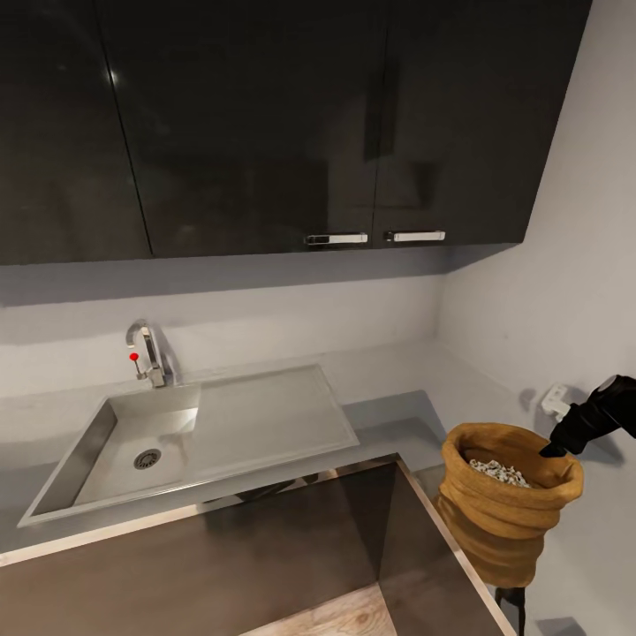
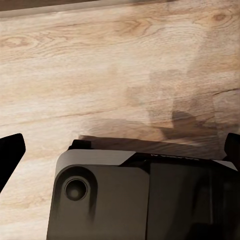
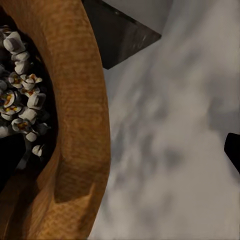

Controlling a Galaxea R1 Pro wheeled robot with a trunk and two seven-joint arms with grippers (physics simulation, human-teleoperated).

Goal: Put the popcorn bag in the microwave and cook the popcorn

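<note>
Dark glossy wall cabinets (image 1: pixel 265 124) hang above a grey steel worktop (image 1: pixel 389 415) with an inset sink (image 1: pixel 132 442). The popcorn bag (image 1: pixel 503 512) hangs off the worktop's right end, its rolled rim between the right end effector's wide-open fingers; popcorn (image 1: pixel 499 473) fills it. How far the left end effector (image 2: pixel 120 150) is open cannot be told.

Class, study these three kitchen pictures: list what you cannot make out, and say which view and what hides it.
- Head view: the right claw at the popcorn bag rim; its tips are too small to judge the grip.
- Head view: the bag's inner base, hidden by the popcorn.
- Right wrist view: most of the popcorn, cut off by the picture's edge and the rolled rim.
- Left wrist view: the left claw, tips cut off at both edges.
</note>
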